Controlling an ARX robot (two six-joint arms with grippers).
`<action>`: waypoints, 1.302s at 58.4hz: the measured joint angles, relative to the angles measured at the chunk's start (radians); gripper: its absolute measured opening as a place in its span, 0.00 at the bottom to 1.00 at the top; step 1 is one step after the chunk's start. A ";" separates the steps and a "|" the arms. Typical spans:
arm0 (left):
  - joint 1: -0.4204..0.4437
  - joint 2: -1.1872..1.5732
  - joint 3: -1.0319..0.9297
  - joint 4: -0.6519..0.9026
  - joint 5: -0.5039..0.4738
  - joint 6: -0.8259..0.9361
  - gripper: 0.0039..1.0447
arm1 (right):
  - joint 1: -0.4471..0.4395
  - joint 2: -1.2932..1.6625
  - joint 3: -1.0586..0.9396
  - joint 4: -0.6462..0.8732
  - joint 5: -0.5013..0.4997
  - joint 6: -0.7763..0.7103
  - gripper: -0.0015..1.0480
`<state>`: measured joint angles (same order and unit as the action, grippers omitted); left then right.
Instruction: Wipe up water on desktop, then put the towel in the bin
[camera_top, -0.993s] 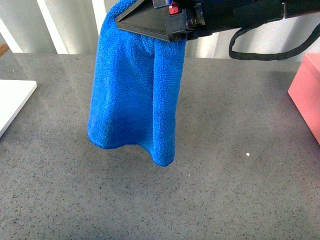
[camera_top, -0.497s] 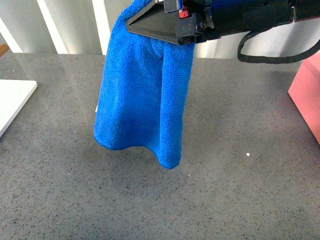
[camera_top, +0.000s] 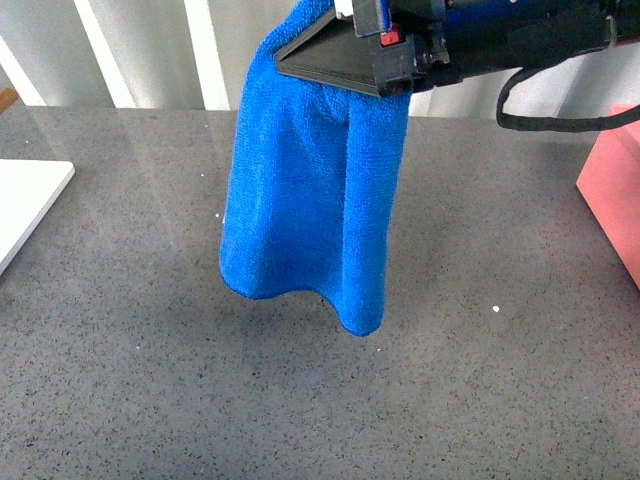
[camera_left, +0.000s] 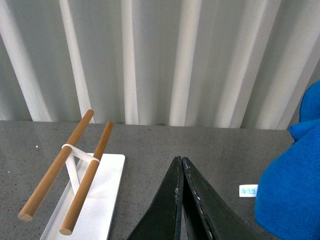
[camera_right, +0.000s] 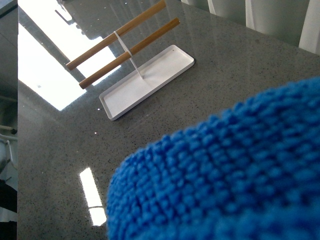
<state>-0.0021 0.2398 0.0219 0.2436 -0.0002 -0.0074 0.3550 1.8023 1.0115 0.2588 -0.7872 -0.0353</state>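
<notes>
while the towel (camera_top: 310, 190) hangs in long soft folds, its looped blue pile and stitched hem show plainly; it dangles over the middle of the glossy, speckled desktop (camera_top: 480, 380), lower edge seemingly off the stone; the right gripper (camera_top: 300, 52) reaches in high from the right, black wedge fingers clamped on the cloth's top; the matte salmon-pink bin (camera_top: 612, 190) sits at the right edge; the left gripper (camera_left: 181, 167) has its jaws pressed together, empty, beside the white board (camera_left: 102, 200).

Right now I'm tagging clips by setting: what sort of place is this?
Probably an indoor lab or demo bench: a glossy speckled dark-grey stone-look desktop, pale pleated curtains behind it, and a white-based rack with two wooden rods.
</notes>
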 joint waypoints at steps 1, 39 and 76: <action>0.000 -0.003 0.000 -0.003 0.000 0.000 0.03 | -0.001 -0.002 0.000 -0.001 0.000 -0.001 0.07; 0.000 -0.236 0.000 -0.243 0.000 0.000 0.04 | -0.005 -0.010 -0.008 -0.010 0.036 -0.016 0.07; 0.000 -0.236 0.000 -0.243 0.000 0.001 0.93 | -0.114 0.215 0.080 -0.685 0.529 -0.299 0.07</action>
<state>-0.0021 0.0036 0.0223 0.0006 -0.0002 -0.0067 0.2405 2.0174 1.0920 -0.4263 -0.2584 -0.3340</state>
